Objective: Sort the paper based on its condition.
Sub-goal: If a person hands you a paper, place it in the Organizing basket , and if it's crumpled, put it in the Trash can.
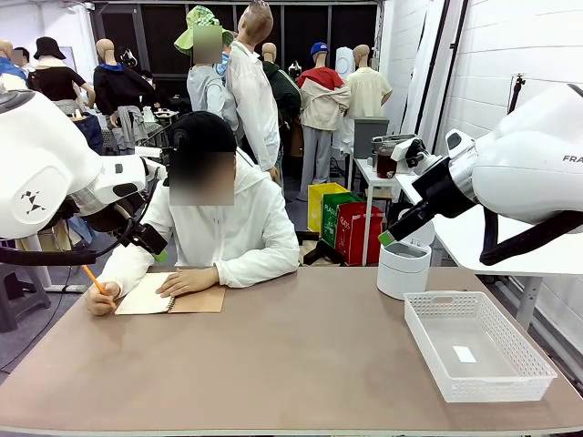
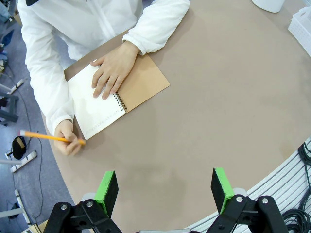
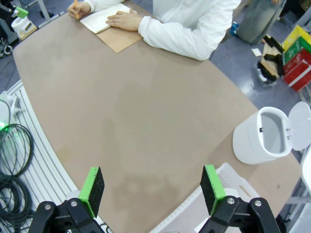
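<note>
End effector on the left arm (image 2: 164,189): we see its 2 green pads (image 2: 107,191) spread wide above the brown counter (image 2: 218,111), gripping and touching nothing. Our right end effector (image 3: 151,188) hangs the same way, jaws fully apart over bare counter, empty, with a white lidded bin (image 3: 260,138) beyond it, lid up. On the right arm (image 1: 537,164) we read "FRA", cut by the picture edge. Print on the coloured boxes (image 1: 351,228) behind the person is too small for us to read in full.

Of paper, we see 1 white page (image 2: 92,109), bound in the spiral notebook (image 2: 146,82) with its brown cover folded open, flat at the counter's far edge. One hand (image 2: 112,73) of the person presses on it; the other hand (image 2: 68,141) holds an orange pencil (image 2: 48,137) just beside it. Faint lines on the page are unreadable. A white mesh basket (image 1: 524,364) holds 1 small white scrap (image 1: 464,353).
</note>
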`<control>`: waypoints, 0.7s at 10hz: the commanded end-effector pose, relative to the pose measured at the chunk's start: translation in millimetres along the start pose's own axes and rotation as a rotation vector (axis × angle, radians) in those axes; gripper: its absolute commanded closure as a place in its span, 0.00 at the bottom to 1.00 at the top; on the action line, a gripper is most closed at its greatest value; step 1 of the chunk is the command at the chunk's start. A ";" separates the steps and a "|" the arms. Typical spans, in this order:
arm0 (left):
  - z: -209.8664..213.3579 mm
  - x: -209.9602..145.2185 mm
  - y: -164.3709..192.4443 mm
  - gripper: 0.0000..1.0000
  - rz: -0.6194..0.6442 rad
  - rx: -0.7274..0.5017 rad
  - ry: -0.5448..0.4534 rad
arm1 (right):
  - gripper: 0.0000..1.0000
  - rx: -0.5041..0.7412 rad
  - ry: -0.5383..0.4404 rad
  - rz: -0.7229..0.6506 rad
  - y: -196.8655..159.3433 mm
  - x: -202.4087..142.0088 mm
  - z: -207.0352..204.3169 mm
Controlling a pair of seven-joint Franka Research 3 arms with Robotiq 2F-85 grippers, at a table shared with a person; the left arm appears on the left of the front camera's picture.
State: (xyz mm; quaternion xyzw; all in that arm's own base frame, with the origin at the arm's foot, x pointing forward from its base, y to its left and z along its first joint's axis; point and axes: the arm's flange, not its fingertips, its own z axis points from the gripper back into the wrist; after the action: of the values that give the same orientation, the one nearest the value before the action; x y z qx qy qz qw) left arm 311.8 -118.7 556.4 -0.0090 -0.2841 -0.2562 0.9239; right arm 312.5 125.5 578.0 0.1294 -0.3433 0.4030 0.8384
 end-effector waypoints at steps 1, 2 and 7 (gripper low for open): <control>0.7 0.3 0.7 0.00 0.004 0.000 -0.007 | 0.00 0.004 -0.002 -0.004 -0.1 0.0 0.2; 0.7 0.3 0.7 0.00 0.004 0.000 -0.007 | 0.00 0.004 -0.002 -0.004 -0.1 0.0 0.2; 0.7 0.3 0.7 0.00 0.004 0.000 -0.007 | 0.00 0.004 -0.002 -0.004 -0.1 0.0 0.2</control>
State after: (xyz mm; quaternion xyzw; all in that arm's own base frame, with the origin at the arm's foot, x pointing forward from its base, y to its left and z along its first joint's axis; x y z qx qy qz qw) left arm 311.8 -118.7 556.4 -0.0090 -0.2841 -0.2562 0.9239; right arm 312.5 125.5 578.0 0.1294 -0.3433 0.4030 0.8384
